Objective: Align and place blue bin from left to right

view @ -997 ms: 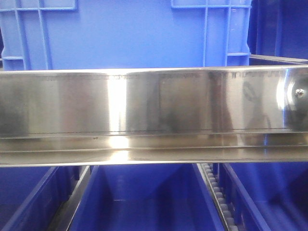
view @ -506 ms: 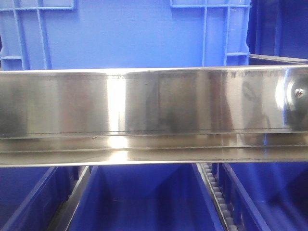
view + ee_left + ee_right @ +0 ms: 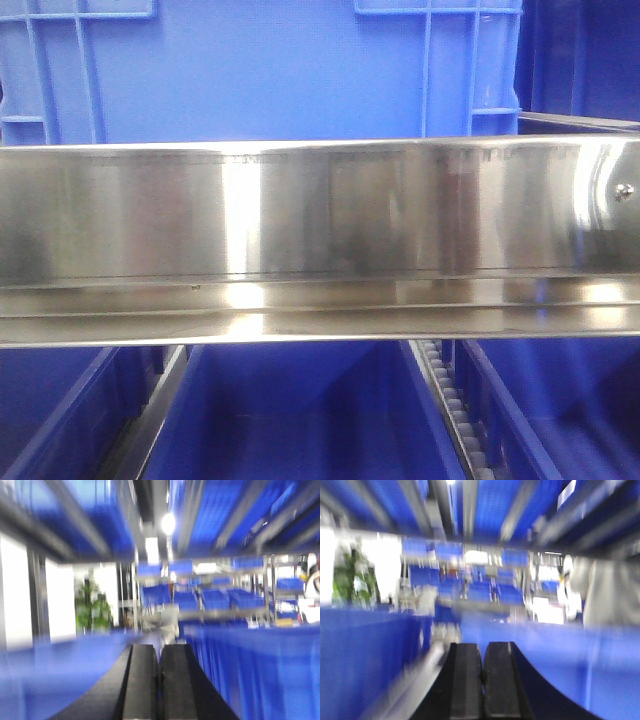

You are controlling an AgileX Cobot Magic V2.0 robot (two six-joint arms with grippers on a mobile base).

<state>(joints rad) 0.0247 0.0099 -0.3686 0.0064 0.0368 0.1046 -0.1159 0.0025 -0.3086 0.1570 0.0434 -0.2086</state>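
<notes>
Barely shifted, the blue bin sits a touch higher in my front view than a second ago, behind the steel shelf rail. Both wrist views are smeared, so I judge the arms are in motion and alignment is under way. The left gripper and right gripper are pinched closed on nothing. Blue walls flank each; whether they are this bin's, I cannot tell.

Closed right gripper between blurred blue bins.

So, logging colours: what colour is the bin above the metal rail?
The bin is blue; front view.
</notes>
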